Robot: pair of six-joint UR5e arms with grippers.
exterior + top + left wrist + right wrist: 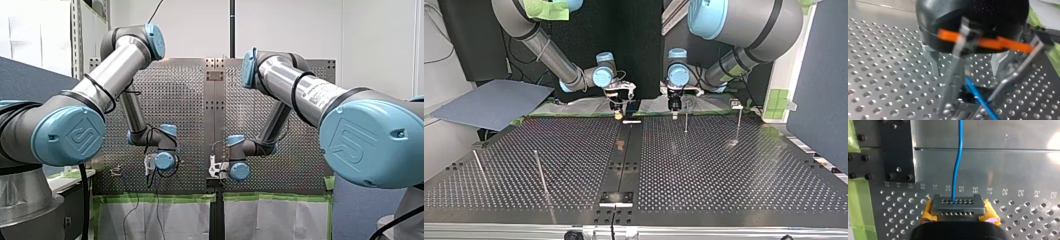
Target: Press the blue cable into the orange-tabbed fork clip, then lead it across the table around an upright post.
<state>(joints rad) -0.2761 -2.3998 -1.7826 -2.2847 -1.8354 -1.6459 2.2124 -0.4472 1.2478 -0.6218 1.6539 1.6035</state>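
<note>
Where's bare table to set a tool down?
Widest: the table at the top view's right, between the two far posts and the near edge. Narrower: between the centre strip and the two near posts at its left. Crowded: far edge centre, with my left hand, my right hand and the blue cable.

The fork clip (988, 43) is blurry up close in my left wrist view. In my right wrist view the blue cable (957, 170) runs off the edge, so I can't see its far end.

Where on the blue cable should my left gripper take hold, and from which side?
Probably the straight stretch of the blue cable beneath my left gripper, from above, open fingers astride it: it lies thin and low over the table.
</note>
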